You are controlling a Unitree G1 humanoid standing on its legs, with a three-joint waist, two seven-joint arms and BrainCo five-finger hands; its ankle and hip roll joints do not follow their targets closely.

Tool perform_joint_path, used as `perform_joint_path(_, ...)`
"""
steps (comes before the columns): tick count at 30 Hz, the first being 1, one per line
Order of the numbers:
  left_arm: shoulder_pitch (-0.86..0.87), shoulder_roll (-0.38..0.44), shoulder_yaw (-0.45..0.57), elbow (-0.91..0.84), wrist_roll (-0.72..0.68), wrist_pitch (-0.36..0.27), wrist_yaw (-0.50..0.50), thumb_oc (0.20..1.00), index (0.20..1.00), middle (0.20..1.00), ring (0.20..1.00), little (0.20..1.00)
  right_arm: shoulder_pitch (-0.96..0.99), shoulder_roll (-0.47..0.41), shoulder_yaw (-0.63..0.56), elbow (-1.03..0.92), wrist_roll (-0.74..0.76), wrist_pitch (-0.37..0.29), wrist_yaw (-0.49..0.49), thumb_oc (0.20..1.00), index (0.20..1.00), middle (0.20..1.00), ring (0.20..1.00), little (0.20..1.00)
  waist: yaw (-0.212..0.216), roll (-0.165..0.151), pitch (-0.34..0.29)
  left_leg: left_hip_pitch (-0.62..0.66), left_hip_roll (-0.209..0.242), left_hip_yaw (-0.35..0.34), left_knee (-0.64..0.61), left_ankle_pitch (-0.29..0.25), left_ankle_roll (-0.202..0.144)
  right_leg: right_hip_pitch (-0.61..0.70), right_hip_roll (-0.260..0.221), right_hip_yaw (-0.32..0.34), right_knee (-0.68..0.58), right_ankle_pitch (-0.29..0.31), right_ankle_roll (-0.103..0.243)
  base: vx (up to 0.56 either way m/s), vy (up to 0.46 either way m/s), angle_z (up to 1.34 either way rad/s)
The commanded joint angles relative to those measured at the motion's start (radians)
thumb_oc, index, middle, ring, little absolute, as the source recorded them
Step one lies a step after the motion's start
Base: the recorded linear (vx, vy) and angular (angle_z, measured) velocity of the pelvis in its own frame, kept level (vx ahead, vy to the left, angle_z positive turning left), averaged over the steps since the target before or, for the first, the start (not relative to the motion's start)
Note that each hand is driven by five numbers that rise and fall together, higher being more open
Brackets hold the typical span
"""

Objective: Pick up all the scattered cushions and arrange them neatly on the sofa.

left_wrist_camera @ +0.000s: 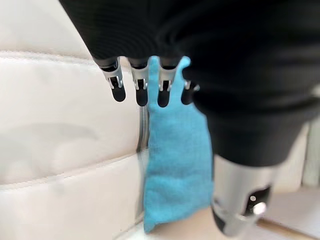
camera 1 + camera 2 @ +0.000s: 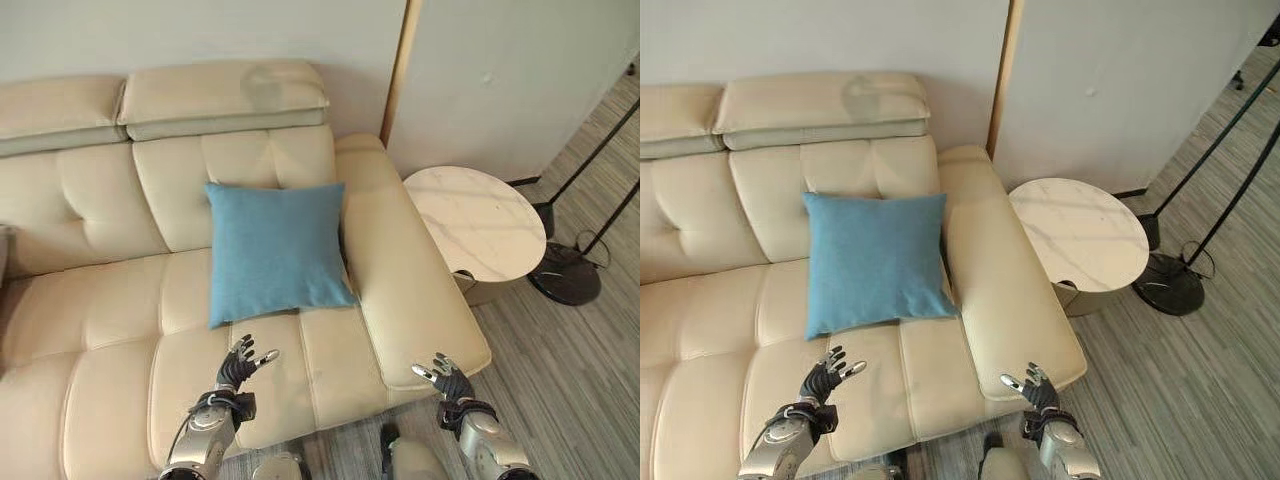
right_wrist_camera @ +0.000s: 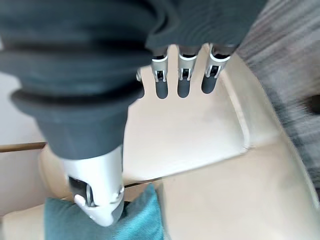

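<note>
I see a cream leather sofa (image 2: pixel 730 330) filling the left half of the frame, with a blue cushion (image 2: pixel 875 262) propped against its backrest, just beside the armrest. At the bottom edge, my left hand (image 2: pixel 823 381) hovers over the seat, fingers spread — my right hand (image 2: pixel 1038 389) is held up, fingers spread, at the armrest's front end. A round marble side table (image 2: pixel 1080 232) stands right of centre; black lamp stands (image 2: pixel 1168 283) rise at far right.
</note>
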Motion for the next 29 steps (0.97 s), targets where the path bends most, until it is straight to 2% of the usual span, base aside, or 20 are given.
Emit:
perform_joint_path(1,-0.012,-0.003,0.007,-0.013,0.027,-0.018,0.013,1.000,1.000,1.000,1.000,1.000,-0.004,0.015,0.019,-0.084,0.000,-0.020,0.017,1.000,1.000,1.000,1.000,1.000,0.017,-0.024,-0.012,-0.030,-0.065,-0.094,0.018,-0.085,-0.025,0.173,0.043,0.002,-0.299,0.017,-0.052,-0.22,-0.308,-0.54)
perform_joint_path(2,-0.008,-0.010,0.009,-0.012,0.021,-0.018,0.014,1.000,1.000,1.000,1.000,1.000,0.001,0.013,0.026,-0.093,0.006,-0.019,0.020,1.000,1.000,1.000,1.000,1.000,0.019,-0.024,-0.011,-0.047,-0.055,-0.093,0.030,-0.069,-0.035,0.182,0.058,0.010,-0.336,0.007,-0.068,-0.17,-0.247,-0.35)
perform_joint_path(3,-0.008,-0.010,0.009,-0.012,0.021,-0.018,0.014,1.000,1.000,1.000,1.000,1.000,0.001,0.013,0.026,-0.093,0.006,-0.019,0.020,1.000,1.000,1.000,1.000,1.000,0.019,-0.023,-0.011,-0.047,-0.055,-0.093,0.030,-0.069,-0.035,0.182,0.058,0.010,-0.336,0.007,-0.068,-0.22,-0.281,-0.16)
perform_joint_path(4,0.005,-0.019,0.012,-0.026,0.010,-0.018,0.017,1.000,1.000,1.000,1.000,1.000,0.010,0.003,0.047,-0.118,0.002,-0.019,0.026,1.000,1.000,1.000,1.000,1.000,0.026,-0.011,0.005,-0.080,-0.028,-0.093,0.044,-0.021,-0.062,0.197,0.085,0.009,-0.387,-0.006,-0.099,-0.24,-0.253,-0.12)
perform_joint_path(6,0.010,-0.025,0.008,-0.035,0.005,-0.016,0.022,1.000,1.000,1.000,1.000,1.000,0.014,-0.007,0.062,-0.134,0.009,-0.022,0.029,1.000,1.000,1.000,1.000,1.000,0.026,0.006,0.024,-0.097,-0.007,-0.099,0.041,0.020,-0.083,0.203,0.104,-0.011,-0.408,-0.009,-0.118,-0.34,-0.265,-0.13)
perform_joint_path(7,0.005,-0.034,0.006,-0.031,-0.005,-0.022,0.029,1.000,1.000,1.000,1.000,1.000,0.010,-0.018,0.067,-0.143,0.014,-0.027,0.024,1.000,1.000,1.000,1.000,1.000,0.030,0.022,0.050,-0.123,0.011,-0.118,0.038,0.063,-0.115,0.194,0.111,-0.031,-0.411,-0.007,-0.127,-0.29,-0.154,-0.04)
perform_joint_path(8,0.005,-0.035,0.006,-0.031,-0.005,-0.022,0.029,1.000,1.000,1.000,1.000,1.000,0.010,-0.019,0.067,-0.143,0.014,-0.027,0.024,1.000,1.000,1.000,1.000,1.000,0.029,0.023,0.050,-0.124,0.011,-0.119,0.038,0.063,-0.115,0.193,0.112,-0.032,-0.410,-0.007,-0.127,-0.32,-0.121,0.08)
perform_joint_path(11,0.000,-0.040,0.003,-0.037,-0.007,-0.027,0.029,1.000,1.000,1.000,1.000,1.000,0.003,-0.028,0.073,-0.140,0.012,-0.031,0.022,1.000,1.000,1.000,1.000,1.000,0.026,0.023,0.065,-0.129,0.002,-0.147,0.045,0.042,-0.115,0.174,0.104,-0.049,-0.407,0.004,-0.130,-0.22,-0.060,0.20)
perform_joint_path(14,0.017,-0.039,0.004,-0.045,0.001,-0.024,0.023,1.000,1.000,1.000,1.000,1.000,0.013,-0.041,0.071,-0.158,-0.008,-0.024,0.026,1.000,1.000,1.000,1.000,1.000,0.009,0.003,0.058,-0.089,0.001,-0.140,0.138,-0.058,-0.094,0.145,0.066,-0.082,-0.406,0.031,-0.123,-0.19,-0.031,0.23)
perform_joint_path(15,0.017,-0.039,0.004,-0.045,0.001,-0.024,0.023,1.000,1.000,1.000,1.000,1.000,0.013,-0.041,0.071,-0.158,-0.008,-0.024,0.026,1.000,1.000,1.000,1.000,1.000,0.009,0.003,0.057,-0.090,0.001,-0.140,0.138,-0.058,-0.094,0.145,0.066,-0.082,-0.406,0.031,-0.124,-0.16,-0.002,0.37)
perform_joint_path(16,0.025,-0.041,0.003,-0.053,-0.007,-0.024,0.016,1.000,1.000,1.000,1.000,1.000,0.020,-0.047,0.066,-0.172,-0.006,-0.027,0.031,1.000,1.000,1.000,1.000,1.000,0.000,-0.004,0.051,-0.038,-0.003,-0.148,0.172,-0.126,-0.086,0.132,0.052,-0.095,-0.402,0.034,-0.125,-0.10,0.005,0.26)
perform_joint_path(17,0.025,-0.041,0.003,-0.053,-0.007,-0.024,0.016,1.000,1.000,1.000,1.000,1.000,0.020,-0.047,0.066,-0.173,-0.006,-0.026,0.031,1.000,1.000,1.000,1.000,1.000,-0.001,-0.004,0.049,-0.041,-0.003,-0.148,0.171,-0.123,-0.086,0.129,0.052,-0.096,-0.403,0.036,-0.125,-0.15,0.022,0.18)
perform_joint_path(19,0.027,-0.047,0.000,-0.060,-0.012,-0.025,0.013,1.000,1.000,1.000,1.000,1.000,0.024,-0.051,0.052,-0.183,-0.006,-0.031,0.033,1.000,1.000,1.000,1.000,1.000,-0.021,0.002,0.033,0.038,0.005,-0.129,0.154,-0.167,-0.088,0.118,0.049,-0.120,-0.405,0.034,-0.123,-0.10,0.072,0.31)
perform_joint_path(22,0.032,-0.049,-0.017,-0.070,0.024,-0.015,0.011,1.000,1.000,1.000,1.000,1.000,0.025,-0.048,0.031,-0.165,-0.005,-0.031,0.021,1.000,1.000,1.000,1.000,1.000,-0.042,0.027,-0.002,0.094,0.011,-0.117,0.026,-0.146,-0.101,0.116,0.059,-0.144,-0.429,0.055,-0.108,-0.01,0.141,0.63)
perform_joint_path(29,0.057,-0.024,0.003,-0.103,0.084,-0.011,-0.004,1.000,1.000,1.000,1.000,1.000,0.035,-0.041,0.002,-0.156,-0.022,-0.020,0.020,1.000,1.000,1.000,1.000,1.000,-0.033,0.020,-0.017,0.132,-0.017,-0.118,-0.042,-0.143,-0.089,0.137,0.034,-0.151,-0.460,0.093,-0.082,0.01,0.117,0.15)
